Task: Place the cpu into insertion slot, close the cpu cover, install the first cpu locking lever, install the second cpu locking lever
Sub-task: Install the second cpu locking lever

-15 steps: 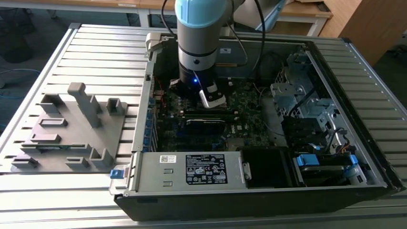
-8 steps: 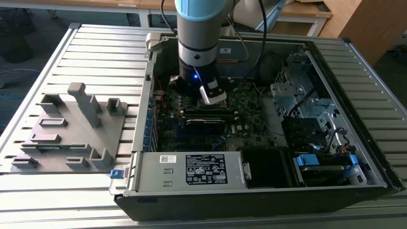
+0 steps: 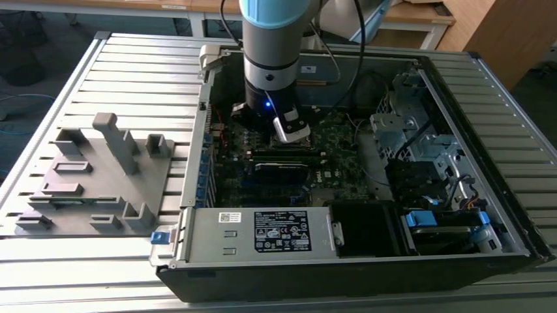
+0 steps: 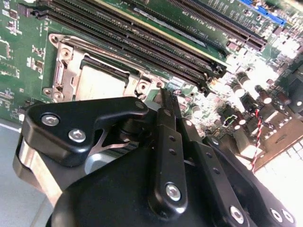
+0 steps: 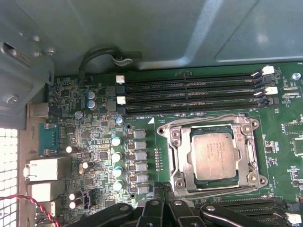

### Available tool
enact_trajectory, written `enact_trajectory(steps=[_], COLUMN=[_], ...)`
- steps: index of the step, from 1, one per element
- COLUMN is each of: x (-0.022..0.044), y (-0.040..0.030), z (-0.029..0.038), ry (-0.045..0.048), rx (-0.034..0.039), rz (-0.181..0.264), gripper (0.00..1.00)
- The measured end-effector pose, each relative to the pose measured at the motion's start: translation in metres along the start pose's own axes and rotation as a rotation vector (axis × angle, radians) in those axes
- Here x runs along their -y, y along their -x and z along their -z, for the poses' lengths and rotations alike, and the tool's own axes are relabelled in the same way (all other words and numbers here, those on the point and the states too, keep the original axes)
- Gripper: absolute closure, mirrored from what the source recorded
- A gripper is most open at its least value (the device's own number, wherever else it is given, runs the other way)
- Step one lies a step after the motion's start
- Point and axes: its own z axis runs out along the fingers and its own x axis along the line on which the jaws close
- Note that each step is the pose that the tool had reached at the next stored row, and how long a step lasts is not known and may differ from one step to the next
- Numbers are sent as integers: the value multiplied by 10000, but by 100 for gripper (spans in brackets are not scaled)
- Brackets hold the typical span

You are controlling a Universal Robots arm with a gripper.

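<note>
The flat square silver-grey cpu (image 5: 214, 154) is sitting in the silver-edged insertion slot (image 5: 177, 156), light but fragile, edges only, while the black gripper (image 4: 163, 97), at eight o'clock from it, is pinched together, holding nothing.

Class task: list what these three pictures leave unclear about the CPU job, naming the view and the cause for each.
- Tool, second wrist view: fingertips foreshortened, so open or shut is unclear.
- Cpu, first wrist view: whether it is fully seated cannot be judged from above.
- Insertion slot, exterior view: arm blocks most of it.
- Cpu, second wrist view: near edge hidden by the tool's black linkage.
</note>
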Motion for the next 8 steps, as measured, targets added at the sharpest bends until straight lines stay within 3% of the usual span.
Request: enact_trajectory(steps=[8], x=[-9], y=[77], z=[-1], ry=[0], rx=[0], rz=[-2], gripper=[90])
